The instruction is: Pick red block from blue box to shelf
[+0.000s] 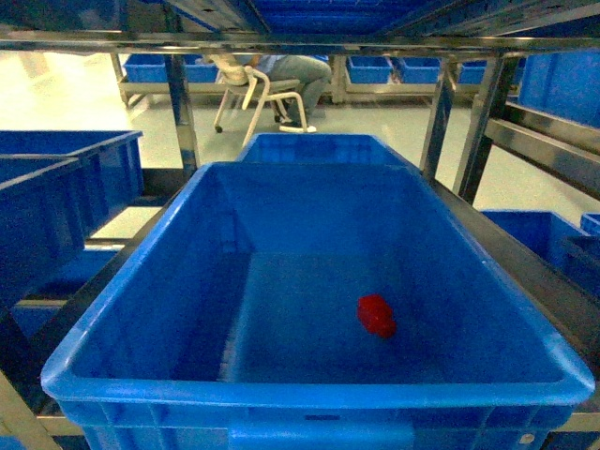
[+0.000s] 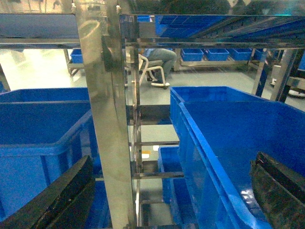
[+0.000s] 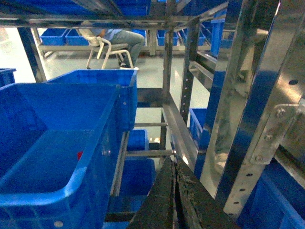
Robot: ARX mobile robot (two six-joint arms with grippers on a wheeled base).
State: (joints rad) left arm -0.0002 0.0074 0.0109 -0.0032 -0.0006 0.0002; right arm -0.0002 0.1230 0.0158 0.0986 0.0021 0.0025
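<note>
The setting is a warehouse aisle with a pale glossy floor (image 1: 84, 103), rows of blue crates along the far wall, and a seated person (image 1: 291, 75) on a white chair (image 1: 258, 98) in the background.

The red block (image 1: 376, 315) lies on the floor of the blue box (image 1: 112, 309), right of the box centre and toward the near wall. It touches neither side wall. In the right wrist view only a small red sliver (image 3: 80, 155) of it shows above the box's right rim.

The blue box (image 3: 71, 181) sits on a tier of the shelf (image 1: 178, 112), a grey steel rack with square upright posts and horizontal rails. A second blue crate (image 1: 319, 148) stands directly behind the box on the same tier. Further blue crates (image 1: 66, 178) occupy the bay to the left of the box, and more sit to its right and on the lower tiers.

The left gripper (image 2: 171, 200) is outside the box, beside its left wall and close to a shelf post (image 2: 102, 119); its two black fingers are spread wide apart and hold nothing. The right gripper (image 3: 175, 200) is outside the box's right wall, next to another shelf post (image 3: 248, 105); its fingers are pressed together with nothing between them.
</note>
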